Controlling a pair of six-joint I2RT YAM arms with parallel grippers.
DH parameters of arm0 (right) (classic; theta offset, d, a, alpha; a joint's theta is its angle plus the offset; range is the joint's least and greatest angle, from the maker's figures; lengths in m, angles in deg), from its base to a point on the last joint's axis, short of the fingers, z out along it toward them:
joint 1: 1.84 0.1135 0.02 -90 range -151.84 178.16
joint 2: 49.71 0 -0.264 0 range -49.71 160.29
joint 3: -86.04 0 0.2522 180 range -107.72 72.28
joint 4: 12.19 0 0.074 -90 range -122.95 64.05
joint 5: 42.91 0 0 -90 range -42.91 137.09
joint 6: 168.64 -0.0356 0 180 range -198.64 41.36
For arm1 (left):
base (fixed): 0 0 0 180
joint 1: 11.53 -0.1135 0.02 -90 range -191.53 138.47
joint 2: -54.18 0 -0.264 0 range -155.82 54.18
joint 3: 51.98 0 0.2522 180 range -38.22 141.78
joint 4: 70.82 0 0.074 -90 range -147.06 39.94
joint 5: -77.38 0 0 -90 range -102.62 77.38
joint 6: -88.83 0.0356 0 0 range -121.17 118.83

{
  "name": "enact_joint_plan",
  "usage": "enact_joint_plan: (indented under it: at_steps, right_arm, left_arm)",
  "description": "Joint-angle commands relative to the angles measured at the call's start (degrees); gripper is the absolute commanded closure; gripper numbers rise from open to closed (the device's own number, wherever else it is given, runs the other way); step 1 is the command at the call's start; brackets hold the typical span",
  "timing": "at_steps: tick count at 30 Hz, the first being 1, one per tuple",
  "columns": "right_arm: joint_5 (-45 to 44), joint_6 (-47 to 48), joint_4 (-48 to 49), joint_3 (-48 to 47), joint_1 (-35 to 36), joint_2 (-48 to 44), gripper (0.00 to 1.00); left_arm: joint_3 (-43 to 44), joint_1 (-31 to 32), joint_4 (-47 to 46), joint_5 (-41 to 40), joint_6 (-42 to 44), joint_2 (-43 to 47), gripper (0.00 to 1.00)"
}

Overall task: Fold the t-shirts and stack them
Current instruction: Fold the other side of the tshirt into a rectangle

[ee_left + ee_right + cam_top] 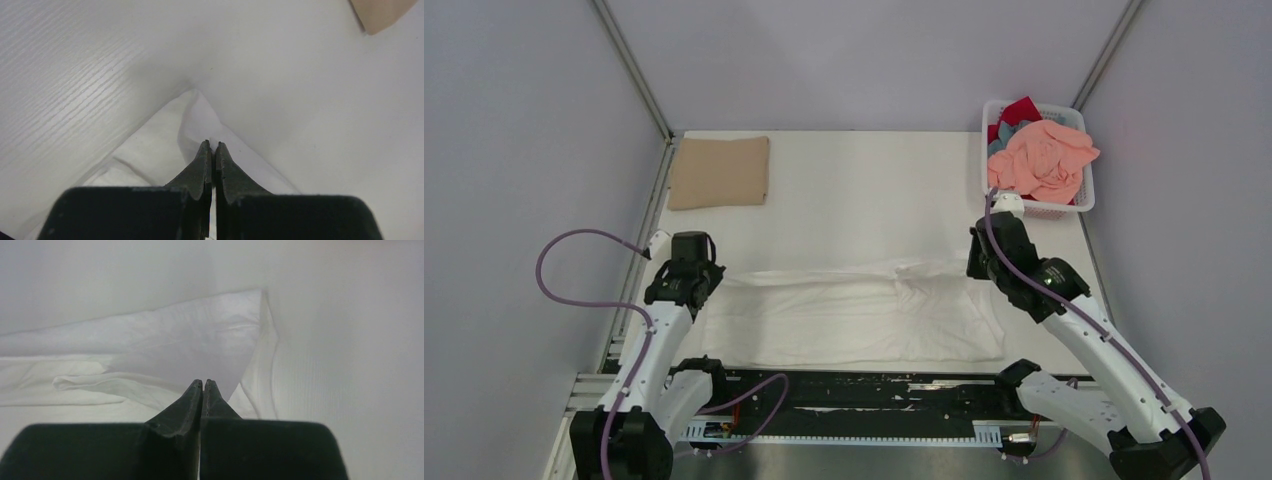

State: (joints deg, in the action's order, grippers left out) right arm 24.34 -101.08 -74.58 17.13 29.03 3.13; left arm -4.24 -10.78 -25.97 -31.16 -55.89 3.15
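Note:
A white t-shirt (854, 315) lies spread lengthwise across the near part of the table. My left gripper (688, 268) is at its far left corner. In the left wrist view the gripper (212, 144) is shut on that corner of the white cloth (150, 150). My right gripper (982, 262) is at the shirt's far right corner. In the right wrist view it (203, 382) is shut on the cloth (190, 340), which is raised a little there. A folded tan t-shirt (720, 172) lies at the back left and shows in the left wrist view (382, 12).
A white lattice basket (1084, 200) stands at the back right. It holds a salmon pink t-shirt (1042, 160), a red one (1021, 108) and a grey-blue one (1009, 132). Grey walls close in the table on the left, back and right.

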Motion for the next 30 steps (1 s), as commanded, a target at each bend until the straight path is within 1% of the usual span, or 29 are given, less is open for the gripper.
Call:
enact_joint_plan:
  at_steps: [1,13,15,16,18,19,20,21,22,23,24,25,26,27,28,29,30]
  right_arm:
    - [2.73,-3.36,-3.82,-1.05,1.28,-2.11,1.0]
    - [3.44,-13.37,-11.9,5.02,4.4,-3.68,1.0]
    - [5.28,-14.62,-12.04,6.78,4.6,-4.38,1.0]
    - [6.33,-15.56,-12.14,8.3,4.82,-4.67,1.0]
    - [8.08,-17.65,-12.16,10.87,5.06,-5.3,0.95]
    - [8.79,-18.86,-12.24,12.19,5.24,-5.61,0.93]
    - [9.52,-20.59,-12.71,12.64,5.74,-5.84,0.91]
    - [9.95,-21.91,-13.57,12.37,6.48,-6.08,0.88]
    - [9.88,-23.92,-15.1,11.97,7.08,-6.46,0.85]
    - [9.53,-25.87,-16.66,11.5,7.53,-7.08,0.79]
    - [9.21,-26.81,-18.35,10.87,7.75,-7.7,0.65]
    - [8.99,-27.25,-19.75,10.41,7.79,-8.6,0.47]
    - [8.64,-27.31,-20.21,10.08,7.8,-9.71,0.26]
    - [8.27,-27.42,-20.3,9.76,7.8,-10.7,0.17]
    - [7.85,-27.4,-19.83,9.46,7.8,-11.78,0.1]
    - [7.7,-27.29,-18.91,9.3,7.8,-12.63,0.04]
    - [8.22,-26.93,-17.01,9.02,7.8,-13.47,0.0]
  left_arm:
    - [-1.42,0.12,1.39,-4.59,-2.69,2.51,1.0]
    - [-4.66,0.12,-0.69,-4.63,-5.66,0.67,1.0]
    - [-5.04,0.12,-0.52,-5.08,-6.13,0.59,0.96]
    - [-5.14,0.12,-0.42,-5.64,-6.29,0.45,0.9]
    - [-5.2,0.14,0.36,-6.85,-6.93,0.1,0.82]
    - [-4.92,0.13,1.25,-7.2,-7.22,0.03,0.8]
    - [-4.73,0.13,1.82,-8.06,-7.83,-0.11,0.74]
    - [-4.14,0.13,3.24,-8.6,-8.11,-0.16,0.65]
    - [-3.12,0.13,4.22,-9.97,-8.82,-0.09,0.58]
    - [-2.42,0.12,7.07,-10.92,-10.12,-0.02,0.43]
    - [-0.55,0.12,8.73,-12.84,-10.79,0.4,0.4]
    - [0.4,0.12,11.82,-13.71,-11.8,0.71,0.33]
    - [2.37,0.12,13.31,-15.05,-12.29,1.55,0.29]
    - [3.36,0.12,15.78,-15.66,-13.12,2.89,0.18]
    - [4.82,0.12,16.6,-16.42,-13.21,3.71,0.12]
    - [5.46,0.12,16.82,-16.38,-12.08,5.29,0.03]
    - [6.29,0.12,14.75,-14.64,-10.85,6.14,0.01]
